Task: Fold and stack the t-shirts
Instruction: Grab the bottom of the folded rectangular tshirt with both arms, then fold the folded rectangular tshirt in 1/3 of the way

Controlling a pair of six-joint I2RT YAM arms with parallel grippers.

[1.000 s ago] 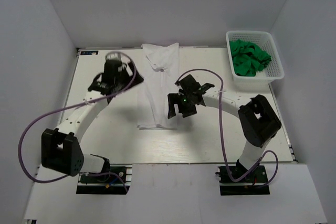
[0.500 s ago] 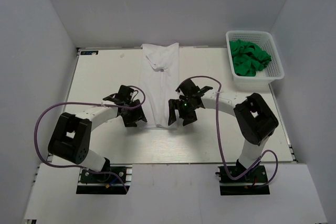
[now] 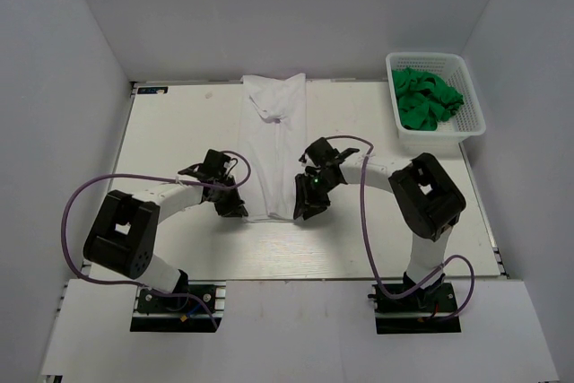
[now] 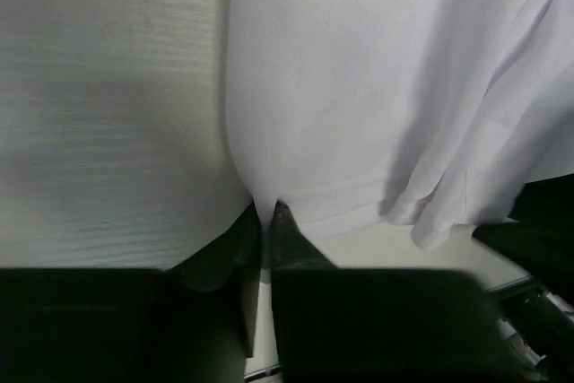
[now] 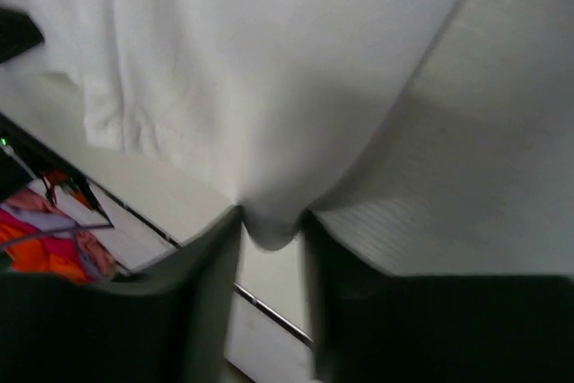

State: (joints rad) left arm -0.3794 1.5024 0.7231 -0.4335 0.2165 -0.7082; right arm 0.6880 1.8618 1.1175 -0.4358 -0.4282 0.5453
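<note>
A white t-shirt (image 3: 269,154) lies on the table as a long narrow strip, collar at the far end and hem toward me. My left gripper (image 3: 237,207) sits at the hem's left corner; in the left wrist view it (image 4: 266,213) is shut, pinching the edge of the white cloth (image 4: 359,87). My right gripper (image 3: 303,210) sits at the hem's right corner. In the right wrist view it (image 5: 272,221) straddles a bunched fold of the cloth (image 5: 269,60), its fingers (image 5: 215,257) still apart with a gap below the fold. Green t-shirts (image 3: 426,103) lie crumpled in the basket.
The white lattice basket (image 3: 439,134) stands at the table's far right corner against the wall. White walls close in the table on the left, right and back. A purple cable loops off each arm above the table.
The left arm came down to the hem's left corner and shut on the cloth. The right gripper dropped onto the right corner and its jaws narrowed around the cloth.
</note>
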